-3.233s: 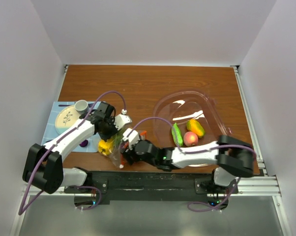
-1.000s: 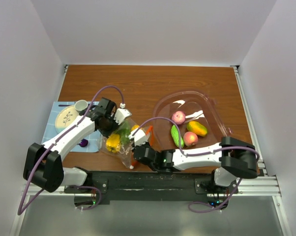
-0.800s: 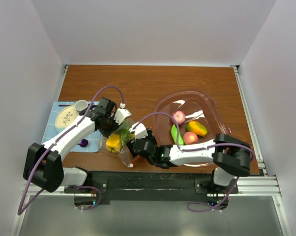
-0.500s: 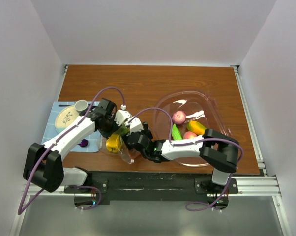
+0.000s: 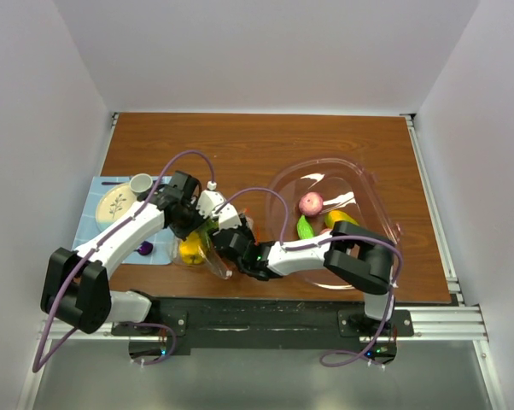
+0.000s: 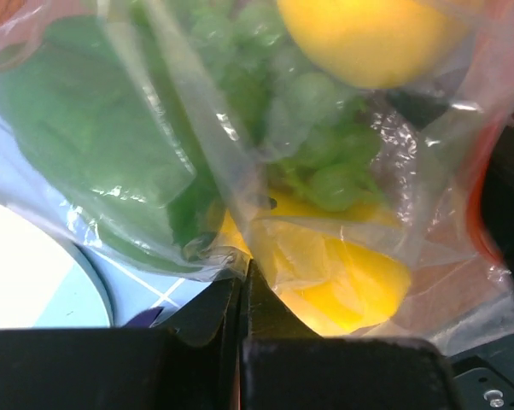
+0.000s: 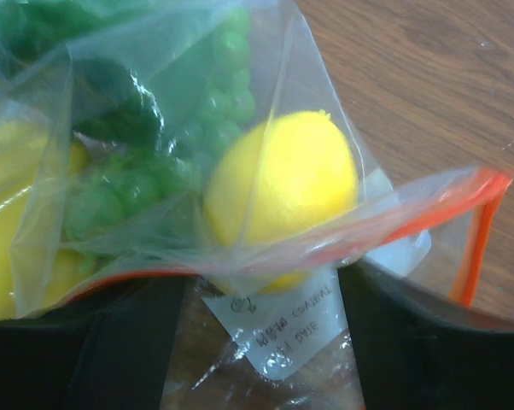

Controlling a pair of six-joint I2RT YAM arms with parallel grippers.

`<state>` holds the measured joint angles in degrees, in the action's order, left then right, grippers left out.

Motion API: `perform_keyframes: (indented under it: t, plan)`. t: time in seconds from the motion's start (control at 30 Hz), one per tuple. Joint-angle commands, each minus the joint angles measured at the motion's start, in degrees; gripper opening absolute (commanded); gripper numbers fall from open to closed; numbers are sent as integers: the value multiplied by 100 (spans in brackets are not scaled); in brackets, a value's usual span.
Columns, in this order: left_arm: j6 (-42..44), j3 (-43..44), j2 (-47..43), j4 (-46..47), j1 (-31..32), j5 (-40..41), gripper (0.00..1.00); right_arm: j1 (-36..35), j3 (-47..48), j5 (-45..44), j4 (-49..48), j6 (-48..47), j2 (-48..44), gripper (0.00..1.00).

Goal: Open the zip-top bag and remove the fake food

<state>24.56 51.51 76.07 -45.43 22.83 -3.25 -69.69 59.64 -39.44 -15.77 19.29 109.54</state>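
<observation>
Over brown table (image 5: pixel 240 145), zip-top bag (image 7: pixel 265 77) points mouth at spread right gripper (image 7: pixel 261 316), left gripper (image 6: pixel 242 286) pinching it

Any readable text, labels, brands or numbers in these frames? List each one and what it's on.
White label on the zip-top bag: a small round mark and two lines of dark print, upside down in the right wrist view, too blurred to read.
No other text, brand, number or sign shows in any view.
</observation>
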Motion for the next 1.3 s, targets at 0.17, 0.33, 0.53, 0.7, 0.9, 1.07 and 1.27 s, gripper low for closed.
perform_keyframes:
  t: [0.17,0.33,0.53,0.7,0.9,1.07,1.27]
  plan:
    - [269,-132,-145,-63,99,-335,0,158,-733,314,-419,338,-862,27]
    - [216,-158,-137,16,99,-352,0,123,-1093,648,573,725,-1898,13]
    - [208,-220,-128,87,99,-378,0,87,-1928,780,874,1024,-2893,7]
    - [111,61,-154,-88,99,-405,21,87,-1983,683,830,1182,-2701,0]
    - [207,1035,-496,-870,99,-746,70,17,-1439,403,593,884,-2068,0]
    - [400,2055,-550,-1424,99,-1107,74,17,-1174,271,610,726,-1901,0]
    - [173,2031,3,-742,99,-1258,72,17,-1112,33,970,594,-2164,0]
